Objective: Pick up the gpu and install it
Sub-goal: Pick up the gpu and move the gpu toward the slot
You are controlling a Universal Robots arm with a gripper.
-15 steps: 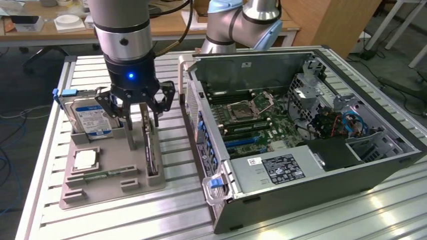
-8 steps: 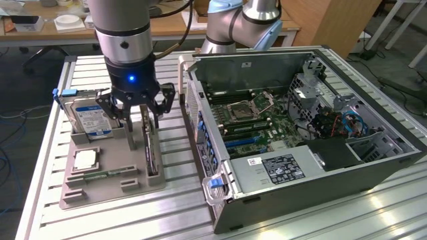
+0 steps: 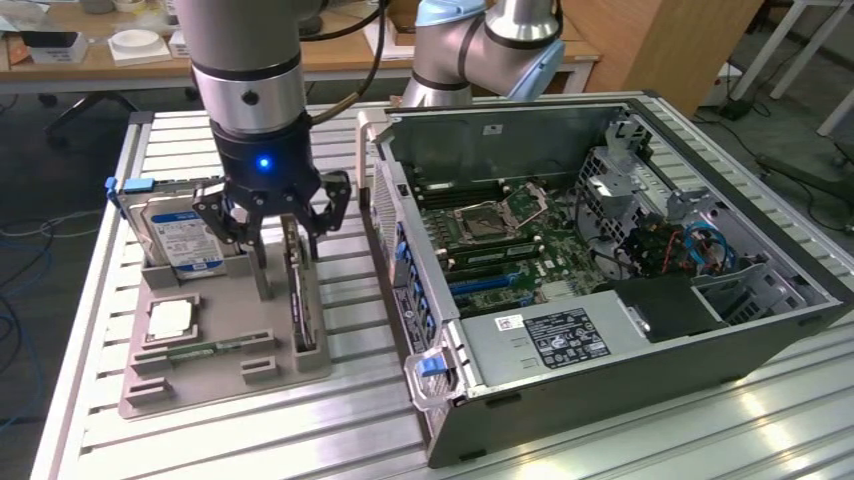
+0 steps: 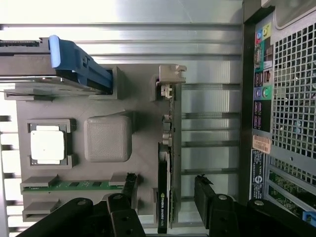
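The gpu (image 3: pixel 303 300) is a thin dark card standing on its long edge in a slot of the grey holder (image 3: pixel 220 388), with its metal bracket (image 4: pixel 171 75) at the far end. In the wrist view the gpu (image 4: pixel 164 173) runs between my fingers. My gripper (image 3: pixel 286 250) hangs just above the card's bracket-side half, open. One finger (image 4: pixel 129 185) and the other (image 4: pixel 203 190) stand on either side of the card with gaps to it. My gripper (image 4: pixel 166 188) holds nothing.
On the grey holder (image 4: pixel 143 148) also sit a hard drive (image 3: pixel 180 235) in a blue caddy (image 4: pixel 79 61), a square processor (image 3: pixel 174 318) and a green memory stick (image 3: pixel 207 350). An open computer case (image 3: pixel 601 270) lies beside it on the exterior view's right, motherboard (image 3: pixel 501 240) exposed.
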